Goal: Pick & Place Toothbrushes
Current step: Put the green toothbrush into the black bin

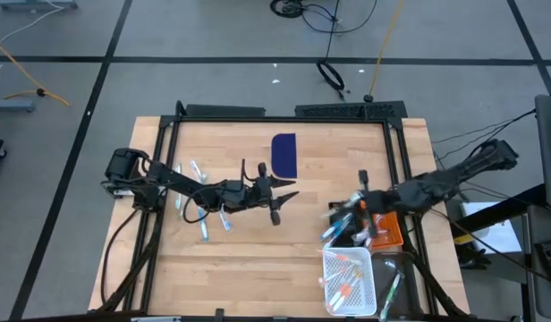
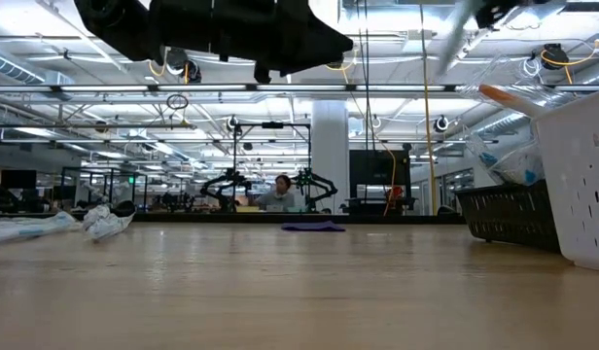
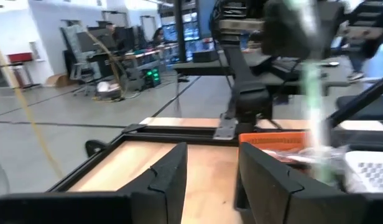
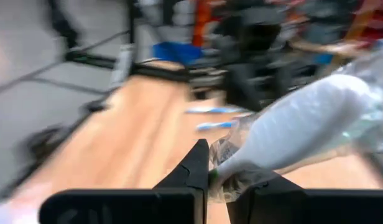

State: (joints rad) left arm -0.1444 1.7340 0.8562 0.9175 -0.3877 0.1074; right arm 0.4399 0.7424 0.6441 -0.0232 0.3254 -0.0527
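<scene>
My right pincer (image 4: 217, 177) is clamped on a green and white toothbrush in a clear plastic wrapper (image 4: 303, 134), and in the high view it hangs near the right edge of the wooden bench (image 1: 258, 259), over the back of the black basket and just behind the white perforated plastic basket (image 1: 349, 282). That white basket already holds several orange sticks, so I judge the dark tray to its right, with a green one in it, is the place for the one I carry.

To do the step well, I should bring the pincer fully above the dark tray before I let go, and go low enough that the wrapper cannot catch on the rim. The wrapper is slippery and stiff, so a slow release is better, I think.

My left pincer (image 3: 210, 171) has its fingers apart and holds nothing; it hovers above the middle of the bench, close to the dark blue flat rectangle (image 1: 283, 154). A few light blue and white toothbrushes (image 1: 204, 219) lie on the bench under the left arm, well apart from the white basket.
</scene>
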